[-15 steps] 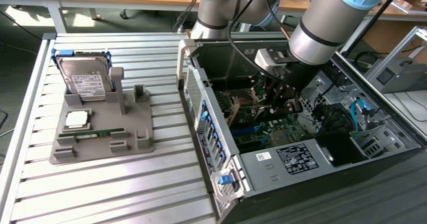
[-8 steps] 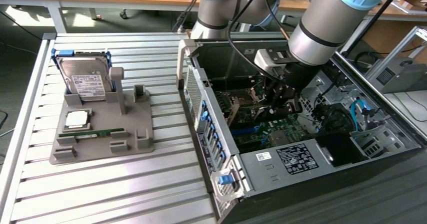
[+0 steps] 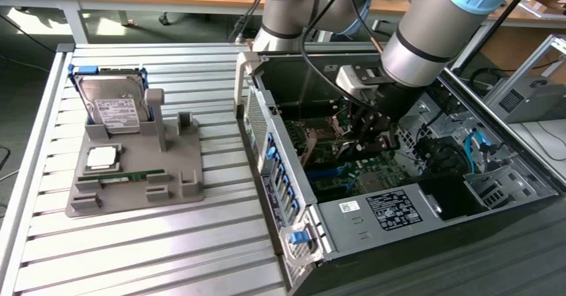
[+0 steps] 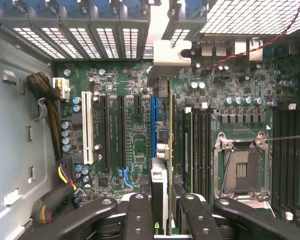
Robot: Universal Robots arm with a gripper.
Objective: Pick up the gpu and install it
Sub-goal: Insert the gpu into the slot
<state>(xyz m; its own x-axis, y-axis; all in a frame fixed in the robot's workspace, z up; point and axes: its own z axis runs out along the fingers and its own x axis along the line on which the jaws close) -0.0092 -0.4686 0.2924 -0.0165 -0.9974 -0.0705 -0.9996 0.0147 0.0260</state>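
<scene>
On the exterior view's left, a gray holder (image 3: 132, 190) lies on the slatted worktop (image 3: 159, 243). A hard drive (image 3: 115, 107) stands in it at the far end, tilted back. Nearer to the camera a square processor chip (image 3: 102, 157) lies flat in the holder, and a narrow green memory stick (image 3: 124, 175) lies just in front of the chip. To the right of the holder, an open computer case (image 3: 354, 220) lies on its side. The robot arm (image 3: 433, 38) reaches down into the case from above, and the pincer (image 3: 372, 134) is low inside it, close over the green board. In the wrist view the pincer is closed on the gpu (image 4: 164, 125), which is seen edge-on between the black fingers (image 4: 140, 215). The silvery bracket of the card points toward the slotted back wall of the case. The card hangs over the mainboard (image 4: 120, 80), just beside the long blue slot (image 4: 153, 125), with the empty processor socket (image 4: 240, 170) on its other side. Whether the card already sits in a slot cannot be told.
</scene>
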